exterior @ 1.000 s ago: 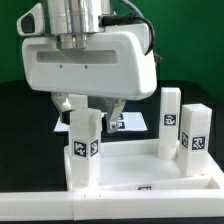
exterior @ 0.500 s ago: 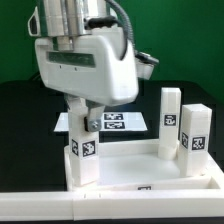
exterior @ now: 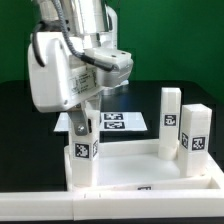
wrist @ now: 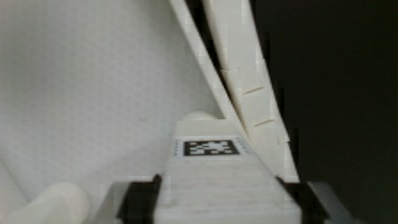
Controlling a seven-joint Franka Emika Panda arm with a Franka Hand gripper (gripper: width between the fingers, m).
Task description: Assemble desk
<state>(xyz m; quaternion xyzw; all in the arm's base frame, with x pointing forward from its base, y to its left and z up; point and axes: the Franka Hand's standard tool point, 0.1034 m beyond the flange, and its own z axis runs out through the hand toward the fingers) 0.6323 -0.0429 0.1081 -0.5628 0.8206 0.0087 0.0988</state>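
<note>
A white square-section plastic leg (exterior: 81, 150) with a black-and-white tag stands upright on the white rimmed desk panel (exterior: 140, 178), at the exterior view's left, clamped between the fingers of the white two-finger gripper (exterior: 82, 124) directly above it.

In the wrist view the tagged leg (wrist: 217, 160) sits between both black pads (wrist: 306, 202).

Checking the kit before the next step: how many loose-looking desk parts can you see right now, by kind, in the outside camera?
Legs standing upright: 3, one under the claw at, two on the exterior view's right at and
Rimmed desk panel: 1
Marker board (not a desk part): 1
Total desk parts in view: 4
</note>
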